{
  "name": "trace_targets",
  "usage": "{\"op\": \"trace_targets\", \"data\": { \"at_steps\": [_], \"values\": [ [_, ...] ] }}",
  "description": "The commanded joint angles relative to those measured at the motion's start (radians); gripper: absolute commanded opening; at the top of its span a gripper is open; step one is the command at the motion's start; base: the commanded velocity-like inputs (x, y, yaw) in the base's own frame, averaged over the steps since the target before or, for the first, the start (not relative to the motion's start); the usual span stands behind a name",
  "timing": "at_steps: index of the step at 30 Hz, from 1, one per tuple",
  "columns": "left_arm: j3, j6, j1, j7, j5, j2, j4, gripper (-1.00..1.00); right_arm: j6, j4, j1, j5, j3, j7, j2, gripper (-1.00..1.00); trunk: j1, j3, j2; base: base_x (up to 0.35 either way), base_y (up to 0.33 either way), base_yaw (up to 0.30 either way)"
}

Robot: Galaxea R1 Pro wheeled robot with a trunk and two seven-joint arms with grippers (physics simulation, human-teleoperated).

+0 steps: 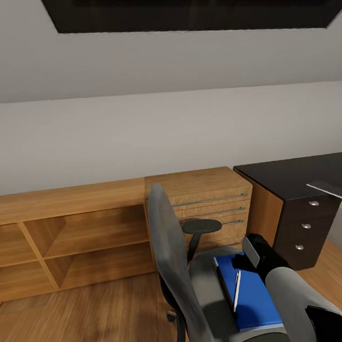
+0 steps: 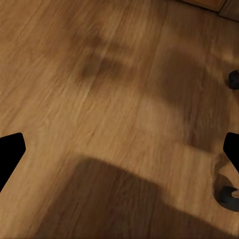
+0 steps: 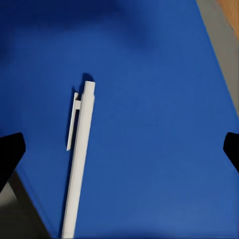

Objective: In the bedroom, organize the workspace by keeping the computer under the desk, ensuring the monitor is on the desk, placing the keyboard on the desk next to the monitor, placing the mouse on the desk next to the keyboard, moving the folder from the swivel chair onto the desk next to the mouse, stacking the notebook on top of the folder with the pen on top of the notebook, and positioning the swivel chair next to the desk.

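Right now my right pincer (image 3: pixel 119 149) hovers spread wide over the folder (image 1: pixel 250 293), its two dark fingertips at opposite edges of my right wrist view and touching nothing. That blue folder lies flat on the seat of the swivel chair (image 1: pixel 172 253), and the pen (image 3: pixel 78 164) rests on top of it, white and slim, with its clip lying against the blue cover. From my head camera the pen (image 1: pixel 237 290) lies lengthwise near the folder's middle, just beside my right forearm. The chair stands on the wooden floor (image 2: pixel 99 99) in front of the low wooden shelving (image 1: pixel 68 235), its grey backrest toward me and one black armrest showing past it. To its right is the black tabletop (image 1: pixel 294 174), with drawers carrying round silver knobs below it. My left pincer (image 2: pixel 119 154) is also spread wide, empty, pointing down at bare floor near the chair's black casters (image 2: pixel 228 196).
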Motion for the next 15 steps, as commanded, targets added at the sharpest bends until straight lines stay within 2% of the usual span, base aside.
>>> {"op": "trace_targets", "data": {
  "at_steps": [1,10,15],
  "values": [
    [-0.008,-0.002,-0.001,-0.005,0.011,0.000,0.001,1.00,0.013,-0.002,-0.011,-0.010,-0.004,-0.010,0.003,1.00,0.000,-0.001,0.000,0.000,0.000,0.000],
    [-0.009,-0.002,-0.001,-0.005,0.011,0.000,0.001,1.00,0.081,0.001,-0.057,-0.011,-0.004,-0.007,0.010,1.00,0.000,-0.001,0.000,0.000,0.000,0.000],
    [-0.009,-0.001,-0.001,-0.005,0.011,0.000,0.001,1.00,0.121,0.016,-0.079,-0.009,-0.003,-0.006,0.023,1.00,0.000,-0.001,0.000,0.000,0.000,0.000]
  ]
}}
